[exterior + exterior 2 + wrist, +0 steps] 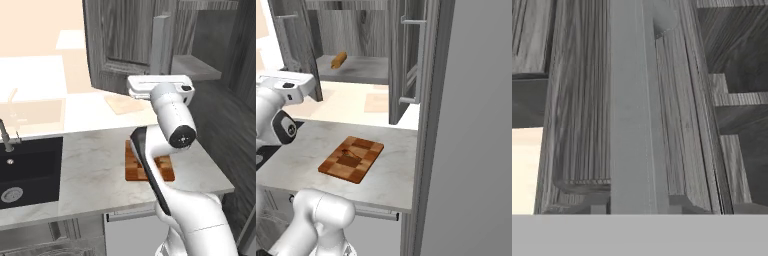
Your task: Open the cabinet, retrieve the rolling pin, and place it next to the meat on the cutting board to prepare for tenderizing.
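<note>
The dark grey cabinet [356, 30] stands with both doors swung out. On its lower shelf lies the small orange-brown rolling pin [339, 60]. My gripper [161, 76] is up at the left door [120, 35], right against its silver bar handle [634, 110], which runs down the middle of the hand view. My fingertips are hidden, so their hold is unclear. Below on the counter lies the checkered cutting board [363, 150] with the reddish-brown meat [348, 160] on it. My arm covers part of the board [167, 170] in the left base view.
A pale beige reflection of the cutting board shows in the backsplash behind the marble counter [95, 160]. A black sink [27, 172] with a faucet [6, 136] sits at the left. The right door [398, 65] juts out over the counter beside a tall grey panel [471, 125].
</note>
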